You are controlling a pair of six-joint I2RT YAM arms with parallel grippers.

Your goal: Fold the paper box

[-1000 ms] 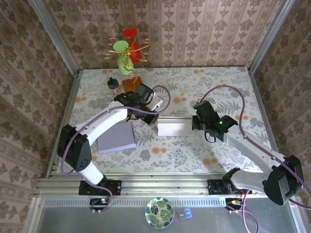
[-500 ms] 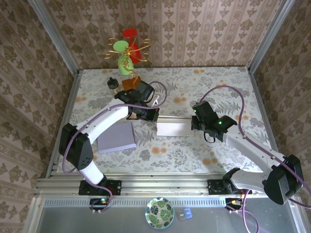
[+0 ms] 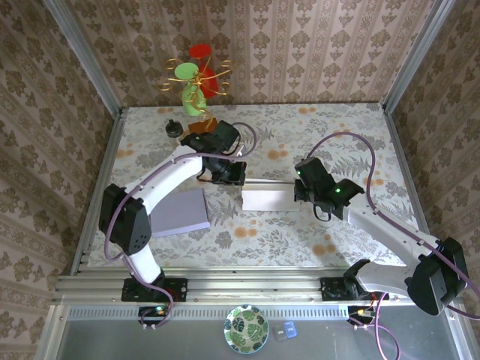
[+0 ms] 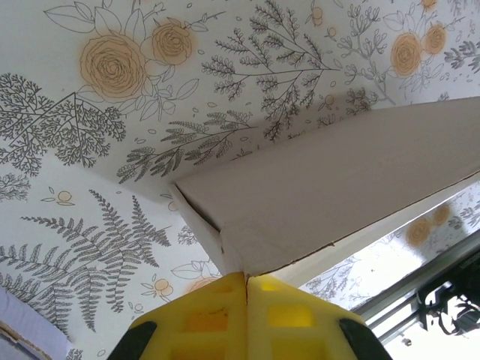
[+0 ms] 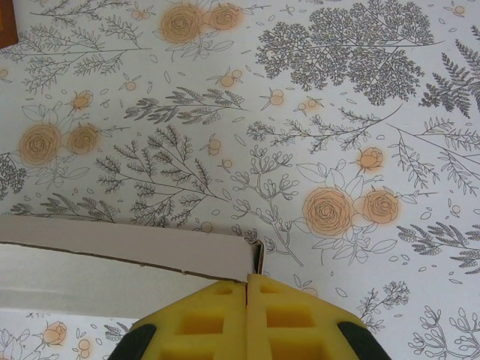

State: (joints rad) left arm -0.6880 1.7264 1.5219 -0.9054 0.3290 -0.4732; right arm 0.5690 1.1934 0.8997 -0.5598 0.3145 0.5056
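Top external: paper box (image 3: 270, 200) between left hand (image 3: 240, 182), right hand (image 3: 298, 196)

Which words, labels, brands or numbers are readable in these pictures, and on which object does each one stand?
No text can be read.
The paper box, the purple pad and the floral tablecloth carry no writing.
The small blue item beside the plate is too small to tell.

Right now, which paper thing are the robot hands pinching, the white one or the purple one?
The white box, mid-table: the left gripper and right gripper are each shut on one end. The purple sheet lies flat, untouched.
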